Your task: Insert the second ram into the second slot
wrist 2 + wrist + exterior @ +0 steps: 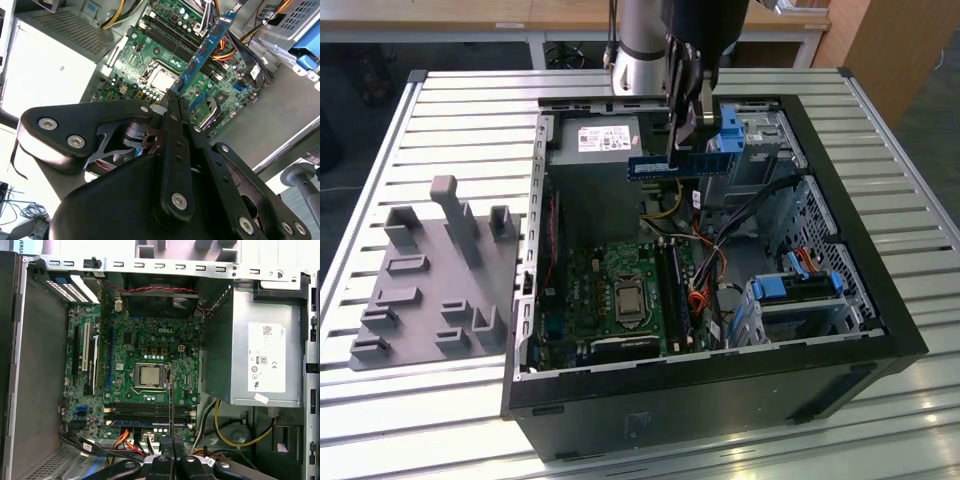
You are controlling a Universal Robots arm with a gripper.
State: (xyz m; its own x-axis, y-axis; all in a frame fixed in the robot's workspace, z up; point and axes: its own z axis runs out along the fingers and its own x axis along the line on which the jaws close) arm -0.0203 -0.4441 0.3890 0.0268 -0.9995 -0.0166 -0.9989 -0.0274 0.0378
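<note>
Blue and thin, the second ram (655,167) is not in its slot yet. It hangs in the air high above the motherboard (620,290), over the open computer case (860,310) on the desk (460,110). The fingers (685,128) are shut tight on the middle of the stick. In the second wrist view one end of it pokes out past them, toward the motherboard. The long dark slots (150,410) lie on the motherboard, right beside the square silver chip (150,376). One slot at the edge of the row may already hold a blue stick, but that is hard to tell. So the picking up is done. The second ram is not down at the slots, and it is not pushed in.
</note>
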